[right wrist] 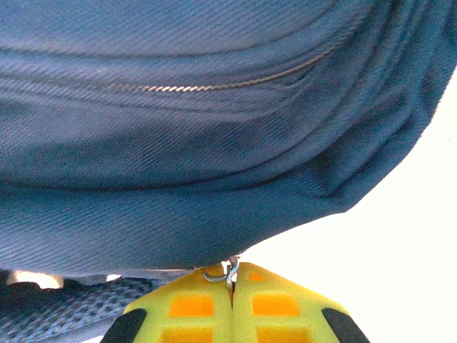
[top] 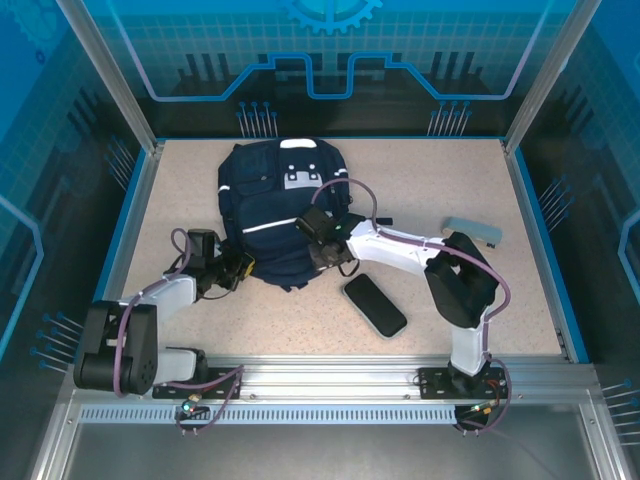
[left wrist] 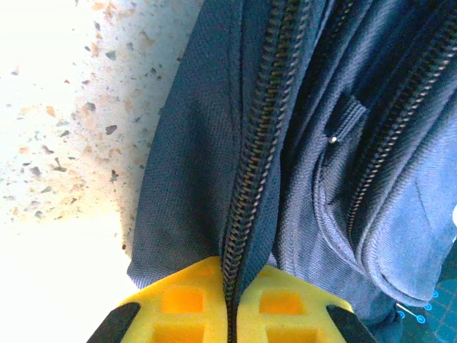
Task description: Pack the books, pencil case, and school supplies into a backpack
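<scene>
Toward 11 o'clock from the middle of the speckled table [top: 440, 190] lies the backpack [top: 283, 205], a rumpled navy mass with white stripes and a white patch at its far end. From above, the left gripper [top: 240, 268] meets its edge at about 7 o'clock and the right gripper [top: 322, 238] meets it at about 4 o'clock, though both pincers are too small and dark there to read. The overhead view also gives a glossy black slab [top: 375, 305] with rounded corners at 5 o'clock from the backpack, near it but apart, and a grey-blue block [top: 472, 231] off at 3 o'clock. The left wrist camera brings the left grip close. Two yellow, waffle-moulded fingers [left wrist: 182, 307] are pressed together with a line of dark zip teeth [left wrist: 260, 143] and its twill cloth pinched between them. The teeth run away toward 12 o'clock, and pale, stone-flecked tabletop lies at 9 o'clock. The right wrist camera shows the right pincer closed as well, its yellow pads [right wrist: 193, 304] nipping a small bent metal ring [right wrist: 227, 271] at the lower edge of the backpack. Woven cloth bulges across that frame, with a fine zip [right wrist: 214, 87] curving along it at 12 o'clock. Coarse blue-grey mesh [right wrist: 64, 314] sits at 7 o'clock.
</scene>
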Controlling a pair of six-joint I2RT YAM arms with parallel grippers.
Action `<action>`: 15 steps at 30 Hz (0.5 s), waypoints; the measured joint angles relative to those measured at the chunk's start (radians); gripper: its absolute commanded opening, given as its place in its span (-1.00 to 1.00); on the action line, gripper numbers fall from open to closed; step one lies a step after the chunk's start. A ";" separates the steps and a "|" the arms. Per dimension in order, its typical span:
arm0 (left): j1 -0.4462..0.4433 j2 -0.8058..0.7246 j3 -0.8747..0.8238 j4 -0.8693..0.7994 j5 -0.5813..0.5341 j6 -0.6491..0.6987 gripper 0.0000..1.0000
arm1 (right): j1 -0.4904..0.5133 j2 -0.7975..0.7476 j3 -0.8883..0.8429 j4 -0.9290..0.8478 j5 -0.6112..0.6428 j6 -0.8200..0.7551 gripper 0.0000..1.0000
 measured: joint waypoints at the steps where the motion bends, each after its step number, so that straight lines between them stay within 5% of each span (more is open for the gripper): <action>1: 0.000 -0.007 0.000 -0.003 0.002 0.006 -0.96 | -0.010 0.000 0.000 0.005 -0.004 -0.005 -1.00; 15: 0.050 -0.061 0.013 -0.061 0.020 0.072 -1.00 | -0.138 0.000 0.000 0.087 -0.174 -0.209 -1.00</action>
